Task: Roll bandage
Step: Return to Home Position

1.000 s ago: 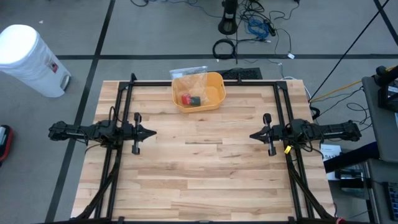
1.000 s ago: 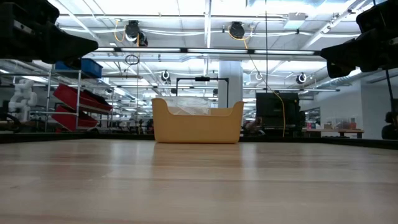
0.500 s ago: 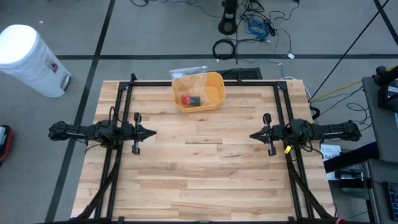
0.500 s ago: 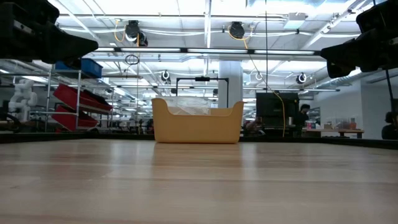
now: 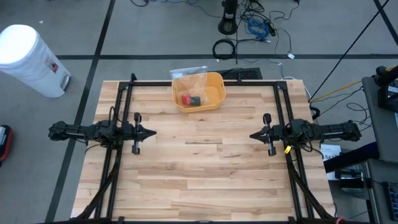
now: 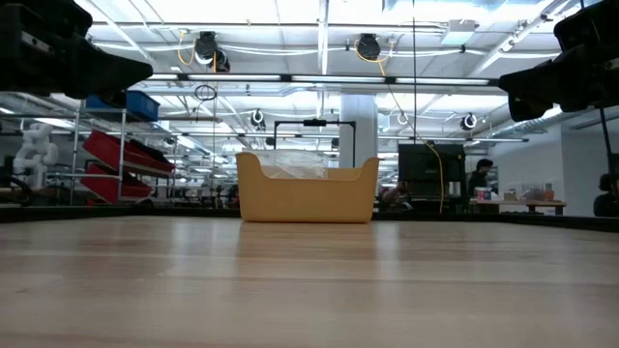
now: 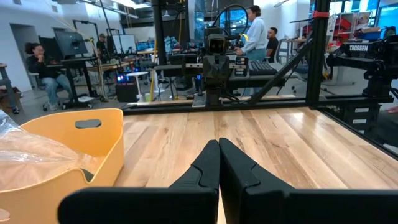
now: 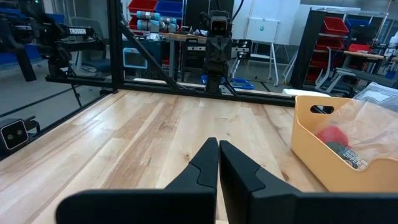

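Observation:
A yellow bin (image 5: pixel 199 91) stands at the table's far edge, near the middle. It holds a clear plastic bag (image 8: pixel 367 118) with a red thing (image 5: pixel 186 98) and a dark thing (image 5: pixel 196 100) inside; a bandage cannot be told apart. My left gripper (image 5: pixel 153 132) hovers level above the table's left side, shut and empty. My right gripper (image 5: pixel 252 135) hovers level above the right side, also shut and empty. The two point at each other across the bare middle of the table.
A black frame (image 5: pixel 205 83) runs along the table's far edge and down both sides. Bare wood (image 5: pixel 202 168) lies between and in front of the arms. People sit and stand in the room beyond the table (image 7: pixel 255 31).

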